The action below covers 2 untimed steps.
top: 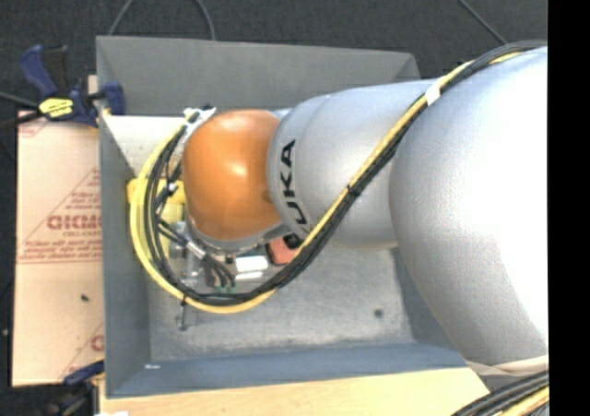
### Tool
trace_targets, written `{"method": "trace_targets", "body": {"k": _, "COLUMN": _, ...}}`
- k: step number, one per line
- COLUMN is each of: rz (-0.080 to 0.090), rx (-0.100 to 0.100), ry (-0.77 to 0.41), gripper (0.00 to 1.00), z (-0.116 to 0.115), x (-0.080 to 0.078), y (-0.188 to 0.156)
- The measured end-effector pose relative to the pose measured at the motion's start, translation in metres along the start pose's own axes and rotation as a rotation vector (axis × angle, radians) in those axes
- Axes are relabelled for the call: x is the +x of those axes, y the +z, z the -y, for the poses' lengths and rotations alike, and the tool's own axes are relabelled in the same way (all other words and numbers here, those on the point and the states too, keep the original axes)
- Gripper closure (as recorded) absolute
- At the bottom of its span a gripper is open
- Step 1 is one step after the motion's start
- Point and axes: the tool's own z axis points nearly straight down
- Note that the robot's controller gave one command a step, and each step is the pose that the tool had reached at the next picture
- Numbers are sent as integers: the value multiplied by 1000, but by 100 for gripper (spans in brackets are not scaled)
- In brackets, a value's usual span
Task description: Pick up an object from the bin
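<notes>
Arm [369,174] low in the bin's [277,64] left half. Gripper [195,276] under the orange cover [226,184]; whether open or closed cannot be told. Red item [280,254] and white item [251,266] lie just beside it.

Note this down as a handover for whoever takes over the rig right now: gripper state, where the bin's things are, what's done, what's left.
Gripper: low in the left part of the grey metal bin, under the arm's orange wrist cover. I cannot tell whether it grips anything.
Things: a small red block and a small white flat piece lie on the bin floor just right of the gripper, partly under the arm.
Done: the arm is down in the bin; no thing is seen lifted.
Left: confirm a grasp on one thing, then lift it out.
</notes>
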Motion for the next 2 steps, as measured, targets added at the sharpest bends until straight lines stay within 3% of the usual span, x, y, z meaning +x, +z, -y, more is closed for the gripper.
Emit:
{"method": "trace_targets", "body": {"k": 1, "rz": 8, "rx": -2, "ry": 6, "gripper": 0, "z": 1, "x": -2, "y": -4}}
{"method": "trace_targets", "body": {"k": 2, "rz": 9, "rx": -3, "ry": -13, "gripper": 0, "z": 59, "x": -83, "y": 78}}
